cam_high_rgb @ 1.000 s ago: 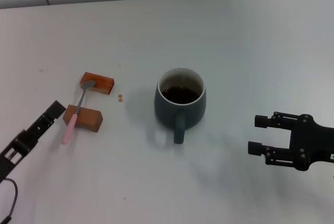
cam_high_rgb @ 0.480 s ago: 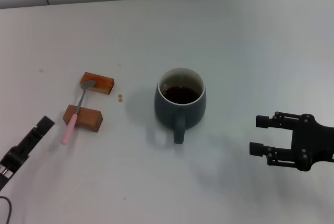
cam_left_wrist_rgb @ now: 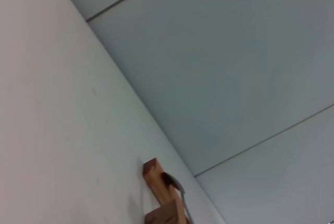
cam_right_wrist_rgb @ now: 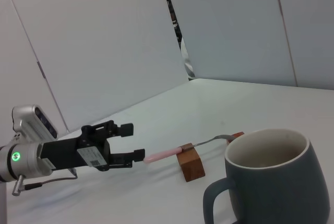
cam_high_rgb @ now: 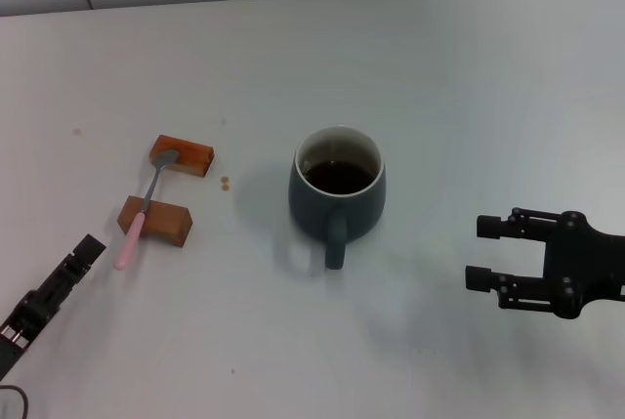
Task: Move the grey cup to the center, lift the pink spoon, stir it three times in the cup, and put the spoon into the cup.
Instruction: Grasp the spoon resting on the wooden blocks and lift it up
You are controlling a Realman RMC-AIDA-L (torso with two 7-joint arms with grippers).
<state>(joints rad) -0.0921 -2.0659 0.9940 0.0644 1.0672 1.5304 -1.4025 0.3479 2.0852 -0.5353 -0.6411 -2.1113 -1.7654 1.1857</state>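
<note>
Cup at the center, spoon waiting on its blocks, both grippers off to the sides.

We see the grey cup [cam_high_rgb: 337, 188] upright mid-table [cam_high_rgb: 469, 77], dark liquid inside, handle toward the near side. To its left the pink spoon [cam_high_rgb: 143, 211] lies bridged across two brown blocks [cam_high_rgb: 154, 221], bowl on the far block [cam_high_rgb: 182, 154], pink handle end poking past the near one. The left gripper [cam_right_wrist_rgb: 128, 140] hovers just short of that handle end, jaws spread and holding nothing. The right gripper [cam_high_rgb: 483, 253] hangs near-right of the cup, well apart from it, jaws also spread and holding nothing.
</note>
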